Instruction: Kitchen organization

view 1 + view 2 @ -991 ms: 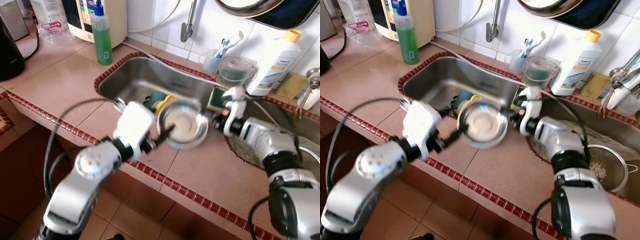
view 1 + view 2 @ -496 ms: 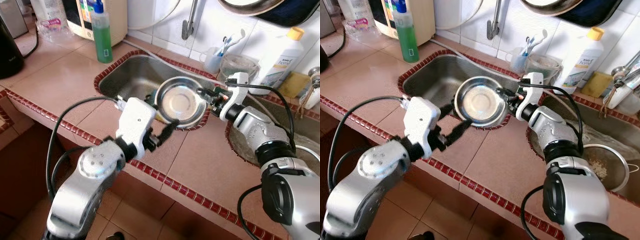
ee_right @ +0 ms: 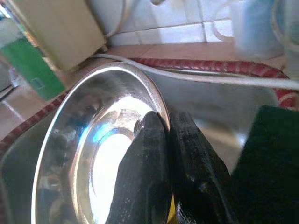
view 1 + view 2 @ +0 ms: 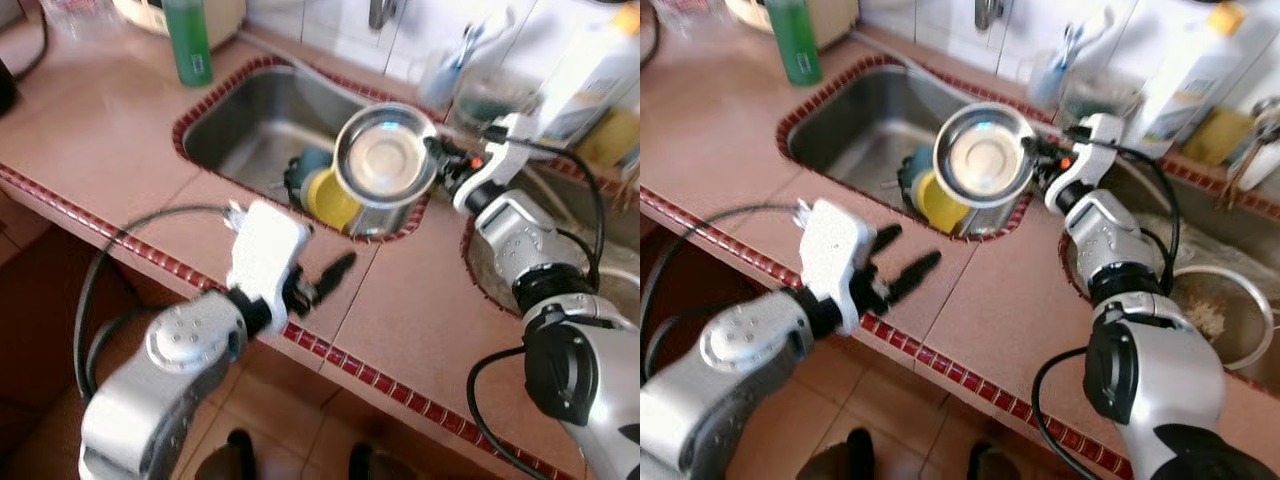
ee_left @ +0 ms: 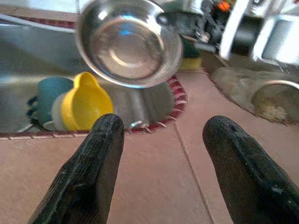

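Right end effector (image 4: 1032, 150) pinches the rim of a steel bowl (image 4: 983, 155) above the sink (image 4: 845, 130); light, rigid, probably slippery, best held at the rim. Left end effector (image 4: 902, 260) hovers spread over the counter (image 4: 1010, 300).

your left gripper (image 5: 161, 172) hovers with fingers spread over the tiled counter (image 5: 154, 186), just short of the sink (image 5: 28, 60); a steel bowl (image 5: 128, 44) hangs above the sink's yellow cup (image 5: 86, 105).

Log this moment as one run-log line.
right gripper: shut on steel bowl rim, held over sink | left gripper: open above counter | yellow cup: in sink
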You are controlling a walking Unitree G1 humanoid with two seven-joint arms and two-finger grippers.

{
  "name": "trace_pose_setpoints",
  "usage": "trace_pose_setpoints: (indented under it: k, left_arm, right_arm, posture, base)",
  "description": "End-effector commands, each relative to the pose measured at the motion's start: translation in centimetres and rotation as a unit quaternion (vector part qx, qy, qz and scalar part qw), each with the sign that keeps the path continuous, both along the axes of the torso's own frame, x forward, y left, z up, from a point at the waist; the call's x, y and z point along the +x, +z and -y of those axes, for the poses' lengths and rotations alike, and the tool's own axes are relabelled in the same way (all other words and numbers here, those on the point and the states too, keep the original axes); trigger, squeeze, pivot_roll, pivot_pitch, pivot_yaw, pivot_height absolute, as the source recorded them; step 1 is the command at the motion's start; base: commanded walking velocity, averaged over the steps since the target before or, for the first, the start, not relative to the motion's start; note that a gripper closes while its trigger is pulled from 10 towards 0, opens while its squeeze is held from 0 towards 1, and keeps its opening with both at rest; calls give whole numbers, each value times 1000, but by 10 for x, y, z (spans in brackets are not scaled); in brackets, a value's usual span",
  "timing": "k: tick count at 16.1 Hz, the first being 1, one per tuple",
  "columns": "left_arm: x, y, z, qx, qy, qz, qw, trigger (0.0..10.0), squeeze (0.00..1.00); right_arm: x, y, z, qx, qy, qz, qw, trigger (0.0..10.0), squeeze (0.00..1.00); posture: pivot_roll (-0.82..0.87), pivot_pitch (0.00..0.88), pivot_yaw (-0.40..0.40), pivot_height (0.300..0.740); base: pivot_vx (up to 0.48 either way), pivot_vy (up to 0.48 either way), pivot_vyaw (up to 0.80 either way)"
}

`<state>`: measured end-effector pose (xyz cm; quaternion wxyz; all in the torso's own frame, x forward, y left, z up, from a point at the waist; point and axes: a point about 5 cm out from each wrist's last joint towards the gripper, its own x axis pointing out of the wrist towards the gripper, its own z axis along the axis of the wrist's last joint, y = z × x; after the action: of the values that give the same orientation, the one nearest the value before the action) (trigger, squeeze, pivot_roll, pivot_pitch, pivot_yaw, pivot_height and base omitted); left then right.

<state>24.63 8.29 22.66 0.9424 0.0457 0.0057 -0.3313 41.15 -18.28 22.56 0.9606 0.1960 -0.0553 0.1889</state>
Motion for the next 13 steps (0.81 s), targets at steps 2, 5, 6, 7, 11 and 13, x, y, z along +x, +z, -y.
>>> trace_pose_setpoints:
  k: [2,5,6,7,11,13]
  left_arm:
    - [3,13,1,-27,29,5,999,10000,0]
    - [7,34,11,-43,34,25,998,10000,0]
    - [6,34,11,-41,32,26,998,10000,0]
    - [4,34,14,-44,25,20,998,10000,0]
    - [-10,32,22,-35,-19,2,999,10000,0]
    - [-11,33,21,-30,-21,2,999,10000,0]
  right_arm:
    - [2,7,2,-9,-16,15,1000,10000,0]
    - [3,5,-9,-46,-18,14,999,10000,0]
    - [3,5,-10,-48,-16,15,999,10000,0]
    - [4,6,-15,-52,-12,13,998,10000,0]
    - [5,-2,-37,-100,31,-13,994,10000,0]
    - [5,-3,-40,-113,43,-23,992,10000,549]
  posture:
    - [-54,363,-96,740]
    - [-51,390,-95,740]
    - [-51,390,-95,740]
    - [-54,399,-94,740]
    - [-34,402,-94,740]
    - [-31,408,-95,740]
  base:
    - [0,0,0]
    - [0,0,0]
    - [0,0,0]
    - [0,0,0]
    - [0,0,0]
    - [0,0,0]
